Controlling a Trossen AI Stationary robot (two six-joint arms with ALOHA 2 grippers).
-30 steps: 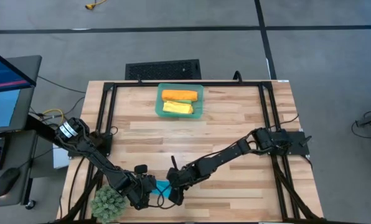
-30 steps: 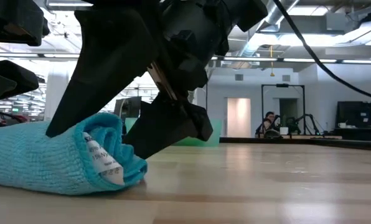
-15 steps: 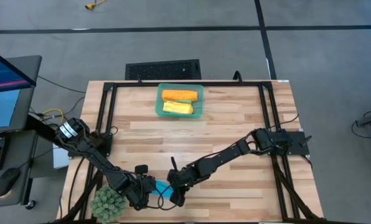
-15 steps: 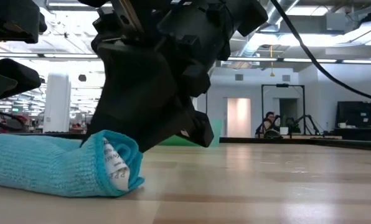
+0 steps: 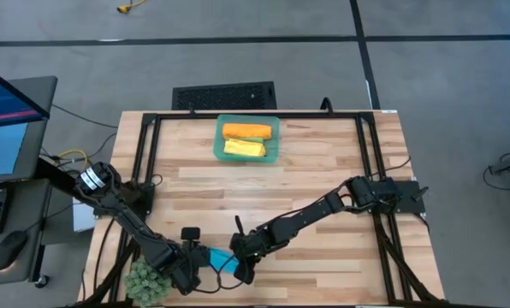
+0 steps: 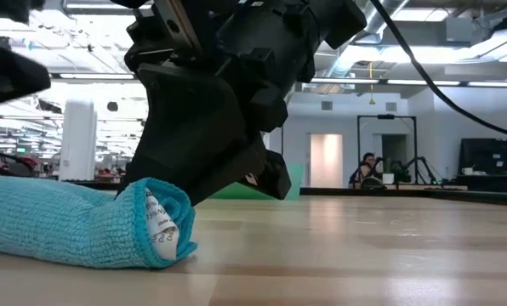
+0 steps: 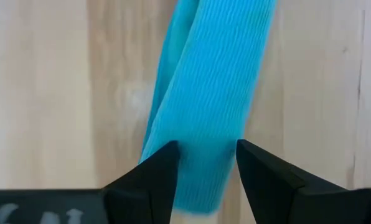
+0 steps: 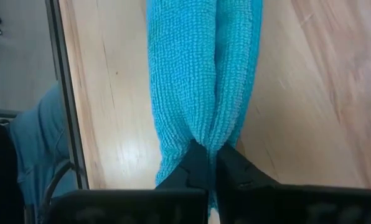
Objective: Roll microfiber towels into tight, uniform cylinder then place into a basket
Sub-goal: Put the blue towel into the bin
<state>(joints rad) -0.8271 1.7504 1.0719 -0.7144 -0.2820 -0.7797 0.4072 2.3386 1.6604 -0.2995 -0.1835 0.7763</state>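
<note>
1. The right tool (image 8: 208,163) is pinched together on one end of the blue microfiber towel (image 8: 204,74), which lies as a loose roll near the front edge of the table (image 5: 323,171), well apart from the basket (image 5: 276,152).
2. The grip takes only a thin fold of cloth, as the right wrist view shows. If the arm lifts from here, I judge the outer layer could pull free and the roll unwind.
3. The left tool (image 7: 205,168) stands with its fingers apart, one on each side of the roll's other end. Whether they touch the cloth is not clear. If it shuts late or off-centre, that end may sag or drag along the wood.
4. The roll looks uneven: in the low view its end (image 6: 164,223) shows soft open folds and a white label tucked inside, not a tight spiral.
5. The spiky green plant ball (image 5: 148,278) sits just beside the left arm; a wide swing could knock it.
6. The cloth is a looped, ribbed microfiber, soft and matte. The table is pale planked wood, smooth.
7. The basket is a low-walled translucent teal tub, holding an orange roll (image 5: 246,131) and a yellow roll (image 5: 244,148) side by side, so free room is narrow.
</note>
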